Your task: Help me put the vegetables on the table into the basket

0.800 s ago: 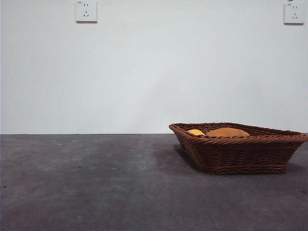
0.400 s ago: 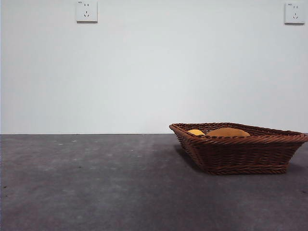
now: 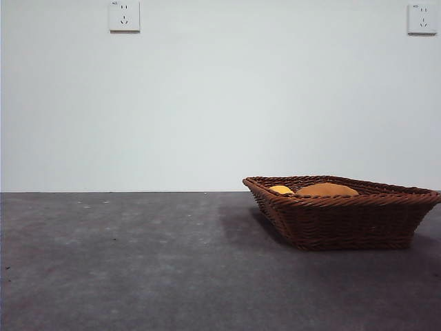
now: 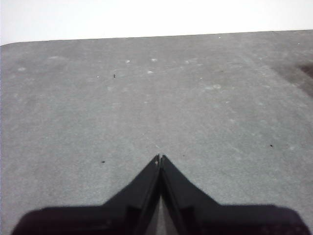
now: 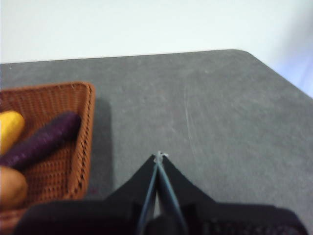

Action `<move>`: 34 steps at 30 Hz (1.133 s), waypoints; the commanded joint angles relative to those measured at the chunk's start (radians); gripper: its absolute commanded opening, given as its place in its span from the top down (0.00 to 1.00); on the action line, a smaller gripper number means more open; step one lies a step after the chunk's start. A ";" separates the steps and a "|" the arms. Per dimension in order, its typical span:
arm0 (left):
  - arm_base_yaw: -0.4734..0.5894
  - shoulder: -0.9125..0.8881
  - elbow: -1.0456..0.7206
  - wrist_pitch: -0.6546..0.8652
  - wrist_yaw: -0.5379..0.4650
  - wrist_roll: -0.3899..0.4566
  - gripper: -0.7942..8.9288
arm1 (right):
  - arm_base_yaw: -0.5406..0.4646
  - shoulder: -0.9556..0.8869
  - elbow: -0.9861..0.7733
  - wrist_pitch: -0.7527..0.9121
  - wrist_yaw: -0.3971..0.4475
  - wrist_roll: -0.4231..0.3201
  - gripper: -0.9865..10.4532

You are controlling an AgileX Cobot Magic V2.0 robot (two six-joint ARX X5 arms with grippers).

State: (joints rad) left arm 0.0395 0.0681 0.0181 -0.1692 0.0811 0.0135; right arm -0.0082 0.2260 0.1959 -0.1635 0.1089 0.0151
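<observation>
Risk looks slight: potato point(image 3: 326, 189), corn chunk point(image 3: 280, 189) and eggplant point(image 5: 41, 139) lie inside the basket point(image 3: 344, 221), left gripper point(image 4: 160, 157) and right gripper point(image 5: 159, 155) closed, empty (a careless sweep could nudge the basket).

Basket point(image 3: 344, 221): shallow dk-brown wicker, flared sides, braided rim; sits flat on table point(image 3: 138, 262) toward front view's right side; table dk grey, matte, mottled. All 3 veg inside basket; potato point(image 3: 327, 189), lumpy orange-brown, top just clears the rim; corn point(image 3: 280, 189), small yellow chunk, just beside it; eggplant point(image 5: 44, 139), dk purple, lies on its side on the basket floor betw. corn & potato per rt wrist view; stem not visible.
</observation>
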 commanded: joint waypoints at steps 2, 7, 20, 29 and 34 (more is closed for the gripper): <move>0.003 0.000 -0.010 0.006 -0.003 -0.007 0.92 | -0.001 -0.069 -0.080 0.018 0.003 0.001 0.91; 0.003 0.000 -0.010 0.005 -0.003 -0.007 0.92 | -0.001 -0.126 -0.140 0.009 0.004 0.000 0.91; 0.003 0.000 -0.010 0.006 -0.003 -0.007 0.92 | 0.000 -0.218 -0.179 -0.009 0.004 0.000 0.91; 0.003 0.000 -0.010 0.006 -0.003 -0.007 0.92 | 0.000 -0.218 -0.181 -0.013 0.003 0.000 0.91; 0.003 0.000 -0.010 0.005 -0.003 -0.007 0.92 | 0.000 -0.218 -0.181 -0.013 0.003 0.000 0.91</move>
State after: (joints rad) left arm 0.0395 0.0681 0.0181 -0.1692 0.0811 0.0135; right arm -0.0078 0.0109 0.0265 -0.1829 0.1085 0.0151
